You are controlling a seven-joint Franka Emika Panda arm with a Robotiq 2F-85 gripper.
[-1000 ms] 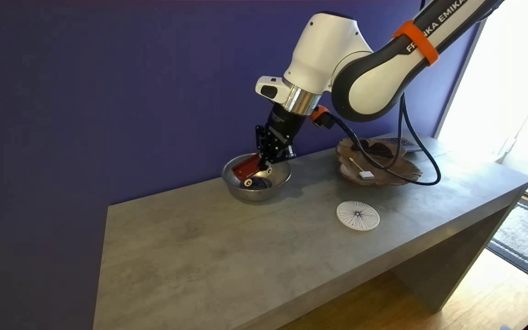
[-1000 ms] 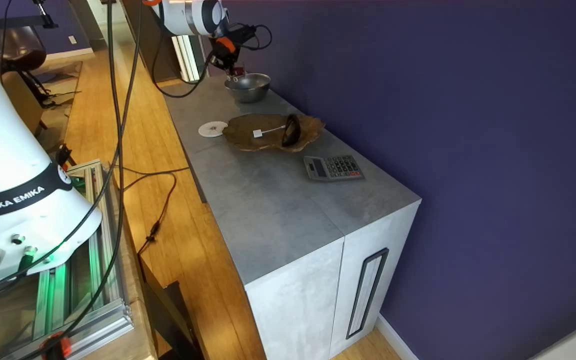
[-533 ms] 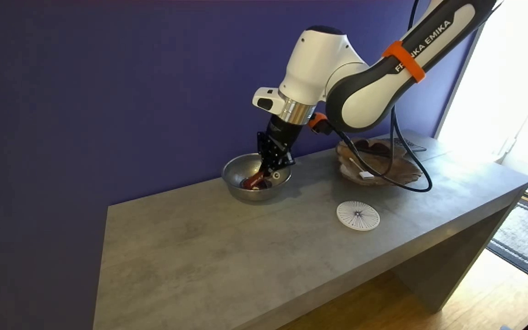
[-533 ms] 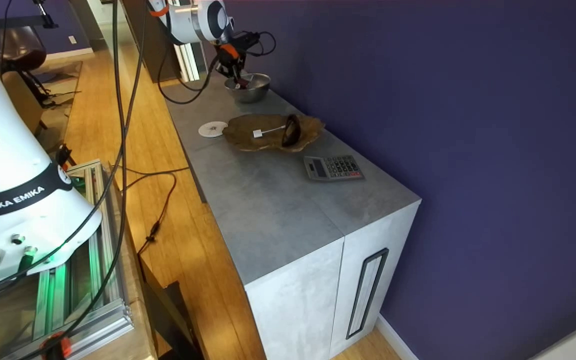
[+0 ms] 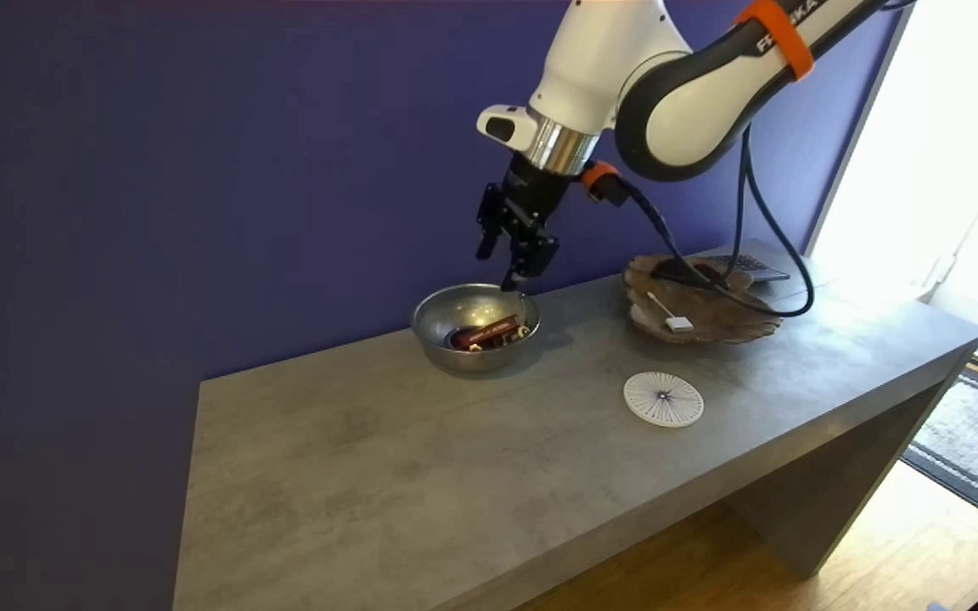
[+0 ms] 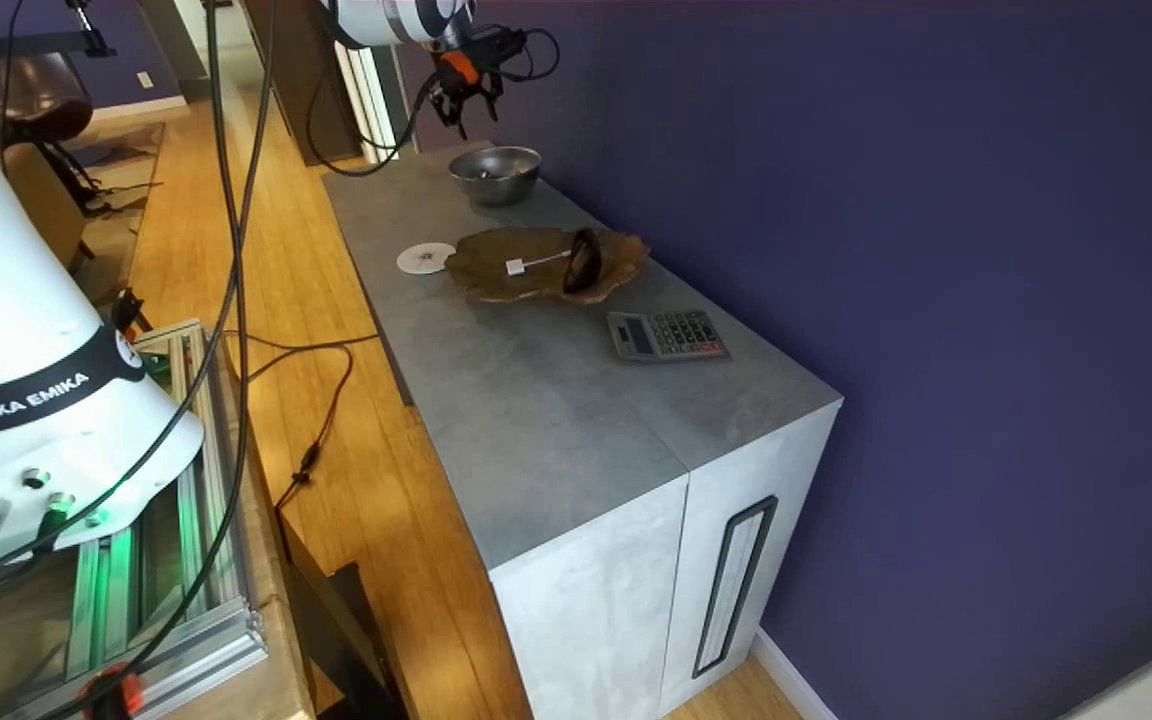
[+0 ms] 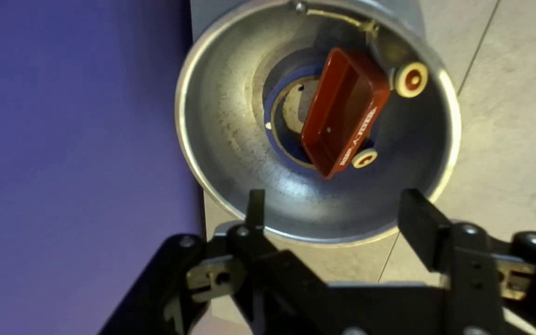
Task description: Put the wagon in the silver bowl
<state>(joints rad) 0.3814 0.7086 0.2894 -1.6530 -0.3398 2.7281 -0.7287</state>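
We have a mottled grey surface (image 5: 370, 475) running along a purple wall (image 5: 243, 170), with wood floor (image 6: 171, 240) beside it, a grey mat (image 5: 977, 445) beyond one end and a dark brown chair (image 6: 46, 95) at the back. Its end face carries a long dark-framed handle (image 6: 736, 585). On top we log a white disc (image 5: 664, 399) with dark spokes, lying flat; a brown wooden dish (image 6: 481, 275) near it, holding dark sunglasses (image 6: 584, 262) and a white adapter (image 5: 677, 323) on a thin lead; a grey calculator (image 6: 668, 335) past the dish. The silver bowl (image 5: 463, 363) stands close to the wall, and we find the red wagon (image 7: 342, 107) inside it, open top toward the wrist camera, cream wheels showing; a blue-edged round thing (image 7: 270, 100) partly shows in there too, we can't tell what. Robot base (image 6: 106, 440) sits on a metal frame (image 6: 211, 650). The arm (image 5: 693, 119) reaches over the surface, forearm sloping down, wrist tilted off vertical. The claw (image 7: 333, 202) hangs slanted above the bowl, fingers (image 7: 256, 209) well apart, clear of the wagon; in the wrist view we see them come in from the bottom edge.
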